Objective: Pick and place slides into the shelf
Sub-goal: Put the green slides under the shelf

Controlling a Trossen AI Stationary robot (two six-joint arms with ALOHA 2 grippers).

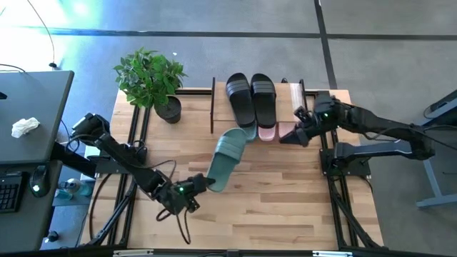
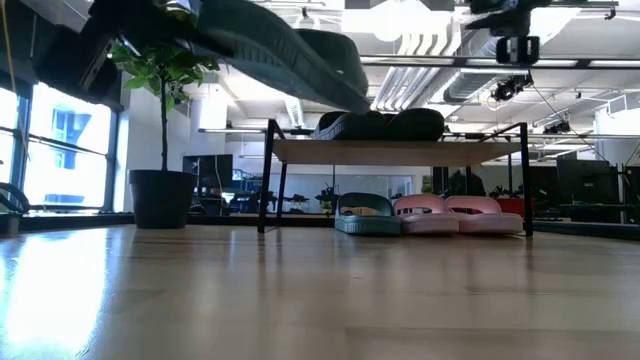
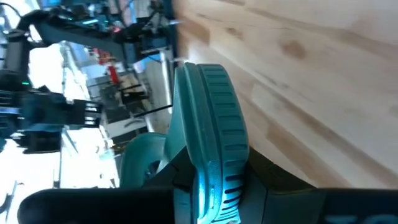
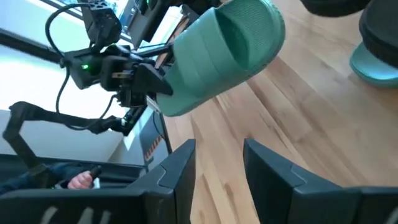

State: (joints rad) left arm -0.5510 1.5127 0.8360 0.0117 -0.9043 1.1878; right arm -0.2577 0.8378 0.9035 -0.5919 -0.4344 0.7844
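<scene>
My left gripper (image 1: 198, 184) sits toward the table's near side, shut on a dark green slide (image 1: 228, 153) that shows high up in the low view (image 2: 280, 45). The shelf (image 1: 214, 107) stands at the far edge. Two black slides (image 1: 251, 96) rest sole-down on its wood top board (image 2: 400, 151). Beneath it a second green slide (image 2: 368, 215) and two pale pink slides (image 2: 455, 213) lie on the table. My right gripper (image 1: 289, 138) is open and hovers by the shelf's right end, just in front of the pink slides. My left gripper pinches the green slide between its two fingers at the heel end (image 4: 166, 93), coming at it from the table's near left. The slide is lifted clear of the table. Its strap end (image 1: 234, 139) points toward the shelf, and the slide tilts down from the gripper.
A potted plant (image 1: 151, 78) stands at the table's far left corner, beside the shelf. Loose black cables (image 1: 182, 221) trail on the wood behind my left gripper. A desk (image 1: 36, 107) stands left of the table. Bare wood (image 1: 285, 193) shows in front of the shelf.
</scene>
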